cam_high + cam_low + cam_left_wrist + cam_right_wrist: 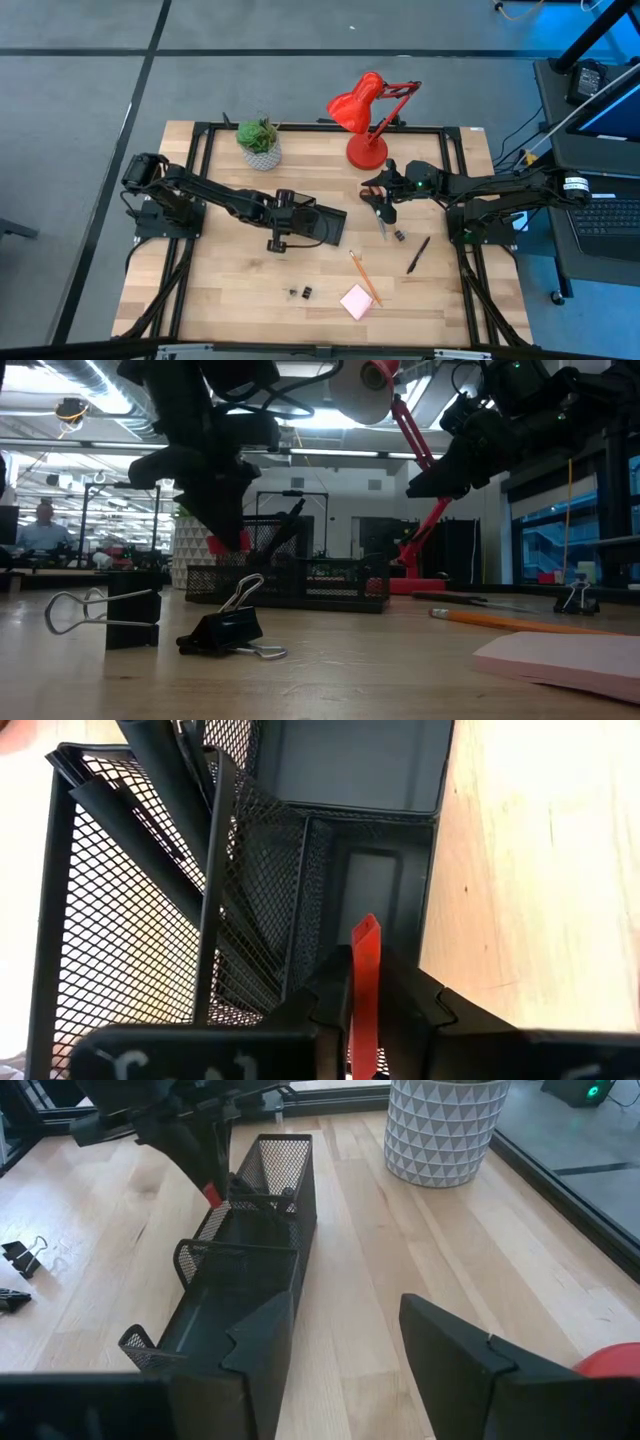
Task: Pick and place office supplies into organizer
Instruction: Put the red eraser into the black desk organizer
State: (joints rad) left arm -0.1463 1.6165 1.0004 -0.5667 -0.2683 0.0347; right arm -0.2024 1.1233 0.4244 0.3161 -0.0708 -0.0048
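Pincer-wise, your left pincer point(365, 1020) is hanging over the black mesh organizer point(322, 222) mid-tabletop point(230, 290), pinching the small red eraser point(366, 982) above a low compartment; a black pen point(170, 770) is already leaning in the tall section. Nearer the front edge, two black binder clips point(301, 293), the orange pencil point(364, 278) and the pink sticky-note pad point(357, 301) are lying loose. Your right pincer point(345, 1350) is hovering spread beside the red lamp point(362, 115), above the scissors point(382, 222), with another pen point(418, 255) nearby.

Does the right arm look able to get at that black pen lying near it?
Probably yes: the black pen lies on bare wood close to the open, empty right gripper, with nothing lying over it.
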